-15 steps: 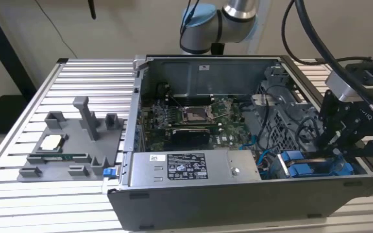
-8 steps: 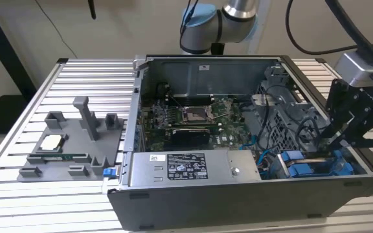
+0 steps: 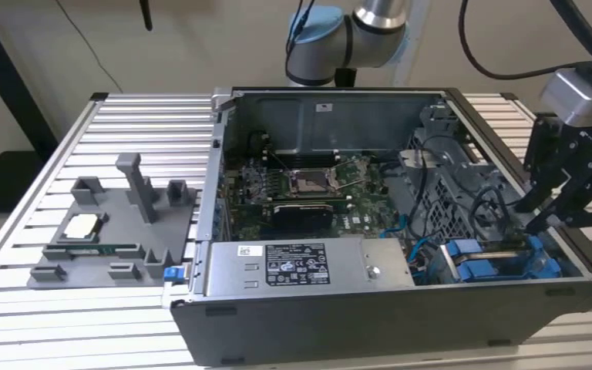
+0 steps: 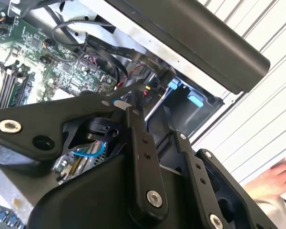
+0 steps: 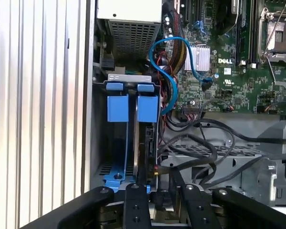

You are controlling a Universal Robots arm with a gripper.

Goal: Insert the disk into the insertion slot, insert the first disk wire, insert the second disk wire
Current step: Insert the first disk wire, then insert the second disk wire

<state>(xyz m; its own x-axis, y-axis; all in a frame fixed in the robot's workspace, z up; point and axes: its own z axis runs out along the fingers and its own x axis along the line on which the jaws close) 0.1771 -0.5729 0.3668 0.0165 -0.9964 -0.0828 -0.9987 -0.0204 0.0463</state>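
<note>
The open computer case [image 3: 378, 308] lies on a slatted table. In its corner at the exterior view's right, the grey drive cage holds the insertion slot [image 5: 101, 143]. Bright blue carrier tabs [image 5: 133, 109] show at the far end of that bay. The disk [image 5: 144, 143] stands edge-on in it, with a blue frame piece [image 5: 115, 179] at its near end. The same blue parts [image 3: 502, 268] lie low in the case. My black gripper [image 3: 533, 225] hangs directly over the near end of the disk, and both wrist views place it [image 5: 157, 179] [image 4: 148, 112] at that end. Black wires [image 5: 200, 143] run close beside it.
The green motherboard [image 3: 307, 185] fills the case floor, with a labelled silver power supply [image 3: 307, 266] in front. A blue cable [image 5: 168, 62] loops near the cage. A grey fixture tray [image 3: 111, 231] with small parts sits at the exterior view's left. A person's hand [image 4: 276, 181] rests outside the case.
</note>
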